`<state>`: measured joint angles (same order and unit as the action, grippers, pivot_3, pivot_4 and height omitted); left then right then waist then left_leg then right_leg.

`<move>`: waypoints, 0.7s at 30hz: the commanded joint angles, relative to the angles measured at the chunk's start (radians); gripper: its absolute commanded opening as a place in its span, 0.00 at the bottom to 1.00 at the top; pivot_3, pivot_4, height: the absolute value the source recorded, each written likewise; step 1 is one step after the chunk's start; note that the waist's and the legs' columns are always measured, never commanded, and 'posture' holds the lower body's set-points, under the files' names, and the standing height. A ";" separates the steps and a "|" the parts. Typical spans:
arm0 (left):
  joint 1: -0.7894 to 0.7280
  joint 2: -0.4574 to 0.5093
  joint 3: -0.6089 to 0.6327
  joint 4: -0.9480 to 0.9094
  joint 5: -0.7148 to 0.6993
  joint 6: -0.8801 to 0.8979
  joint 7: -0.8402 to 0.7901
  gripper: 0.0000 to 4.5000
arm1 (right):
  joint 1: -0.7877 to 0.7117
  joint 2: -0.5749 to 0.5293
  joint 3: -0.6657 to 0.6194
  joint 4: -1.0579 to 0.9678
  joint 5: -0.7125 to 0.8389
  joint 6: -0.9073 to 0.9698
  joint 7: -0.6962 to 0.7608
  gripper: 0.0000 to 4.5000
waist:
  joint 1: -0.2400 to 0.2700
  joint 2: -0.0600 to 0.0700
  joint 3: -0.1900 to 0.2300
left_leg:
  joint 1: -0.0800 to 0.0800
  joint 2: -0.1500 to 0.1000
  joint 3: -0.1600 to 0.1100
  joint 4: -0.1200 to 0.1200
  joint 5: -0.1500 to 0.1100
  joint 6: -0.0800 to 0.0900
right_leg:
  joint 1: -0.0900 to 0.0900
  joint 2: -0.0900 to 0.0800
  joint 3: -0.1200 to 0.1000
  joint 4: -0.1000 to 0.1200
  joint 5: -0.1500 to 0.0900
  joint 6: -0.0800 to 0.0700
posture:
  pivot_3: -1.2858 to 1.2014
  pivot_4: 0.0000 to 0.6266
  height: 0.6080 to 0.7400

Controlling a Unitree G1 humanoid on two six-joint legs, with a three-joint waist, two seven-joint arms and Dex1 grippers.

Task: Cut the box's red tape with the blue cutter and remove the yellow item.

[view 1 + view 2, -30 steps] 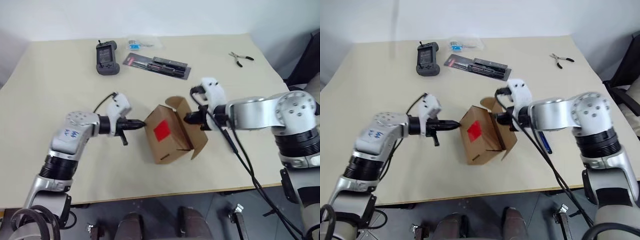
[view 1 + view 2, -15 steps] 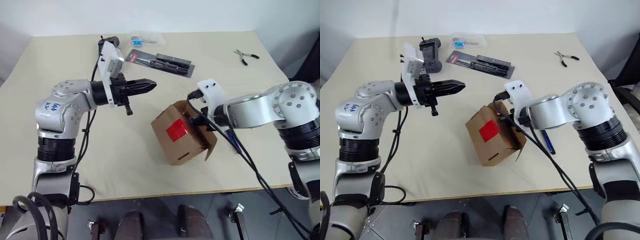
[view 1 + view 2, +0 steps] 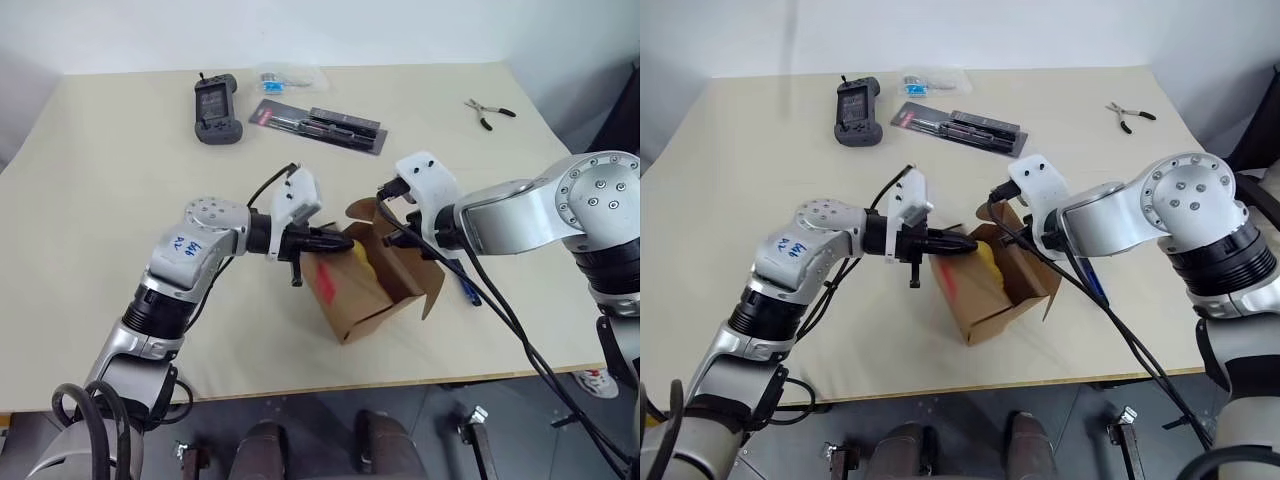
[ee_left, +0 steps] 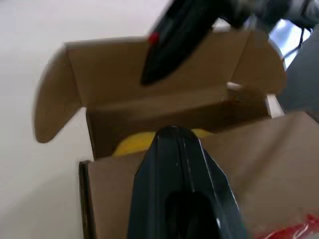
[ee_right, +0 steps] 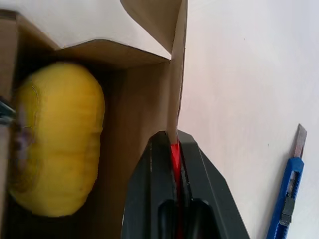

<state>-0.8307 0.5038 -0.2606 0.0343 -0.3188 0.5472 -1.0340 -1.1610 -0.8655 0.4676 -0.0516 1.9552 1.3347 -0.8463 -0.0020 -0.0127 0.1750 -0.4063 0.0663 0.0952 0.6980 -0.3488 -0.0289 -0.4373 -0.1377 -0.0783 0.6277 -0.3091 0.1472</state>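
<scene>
The brown box (image 3: 372, 288) sits mid-table with its top flaps open and the red tape (image 3: 325, 279) on its left face. Inside lies the yellow item (image 5: 55, 142), which also peeks out of the opening (image 3: 358, 251). My right gripper (image 5: 172, 144) is shut on the edge of the box's open lid flap. My left gripper (image 3: 338, 240) is shut and empty, its tip at the box's opening just over the yellow item (image 4: 130, 145). The blue cutter (image 5: 286, 200) lies on the table to the right of the box, partly behind my right arm's cable.
At the back of the table lie a black handheld device (image 3: 215, 100), a long black blister pack (image 3: 318, 125), a small clear bag (image 3: 280, 77) and black-handled pliers (image 3: 487, 113). The table's front edge (image 3: 330, 385) runs close below the box.
My left gripper swung down from the back left to the box's opening. The box, still held by my right gripper, turned so its open top and the yellow item show.
</scene>
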 commanded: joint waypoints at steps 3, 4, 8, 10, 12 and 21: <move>0.011 0.050 -0.023 0.004 0.053 -0.036 -0.051 0.00 | -0.014 -0.020 -0.028 -0.036 0.017 -0.019 0.005 0.00 | 0.000 0.000 0.000 | 0.000 0.000 0.000 0.001 0.000 0.000 | 0.000 0.000 0.000 0.000 0.000 -0.001 | 0.52 0.24 1.00; 0.013 0.061 -0.025 0.008 0.064 -0.043 -0.054 0.00 | -0.015 -0.026 -0.031 -0.032 0.017 -0.019 0.002 0.00 | 0.000 0.000 0.000 | 0.000 0.000 0.000 0.001 0.000 0.000 | 0.000 0.000 0.000 0.000 0.000 -0.001 | 0.52 0.24 1.00; 0.023 0.084 -0.008 -0.008 0.059 -0.035 -0.060 0.00 | -0.008 -0.039 -0.042 -0.019 0.017 -0.030 -0.019 0.00 | 0.001 0.000 0.000 | 0.000 0.000 0.000 0.001 0.000 0.000 | 0.000 0.000 0.000 0.000 0.001 -0.001 | 0.52 0.24 1.00; 0.026 0.093 -0.006 -0.022 0.054 -0.026 -0.064 0.00 | -0.008 -0.045 -0.041 -0.011 0.017 -0.030 -0.024 0.00 | 0.001 0.000 0.000 | 0.000 0.000 0.000 0.002 0.000 0.000 | 0.000 0.000 0.000 0.000 0.001 -0.001 | 0.52 0.24 1.00; 0.038 0.106 -0.002 -0.048 0.047 -0.010 -0.071 0.00 | -0.010 -0.053 -0.040 0.003 0.017 -0.031 -0.031 0.00 | 0.002 0.000 0.000 | 0.000 0.000 0.000 0.002 0.000 0.000 | 0.001 0.000 0.000 0.000 0.001 -0.001 | 0.52 0.24 1.00; 0.143 0.228 -0.035 -0.210 0.034 0.073 -0.153 0.00 | -0.075 -0.034 -0.061 0.164 -0.018 -0.042 -0.064 0.00 | 0.011 0.000 0.000 | 0.000 0.000 0.000 0.003 0.000 0.000 | 0.002 -0.001 0.000 0.000 0.001 -0.001 | 0.52 0.24 1.00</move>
<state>-0.7365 0.7139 -0.2394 -0.1642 -0.3015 0.5816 -1.1643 -1.1922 -0.8856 0.4667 0.0884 1.9790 1.3112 -0.8690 0.0088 -0.0124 0.1748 -0.4051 0.0663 0.0951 0.7012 -0.3487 -0.0286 -0.4342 -0.1384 -0.0781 0.6278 -0.3083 0.1459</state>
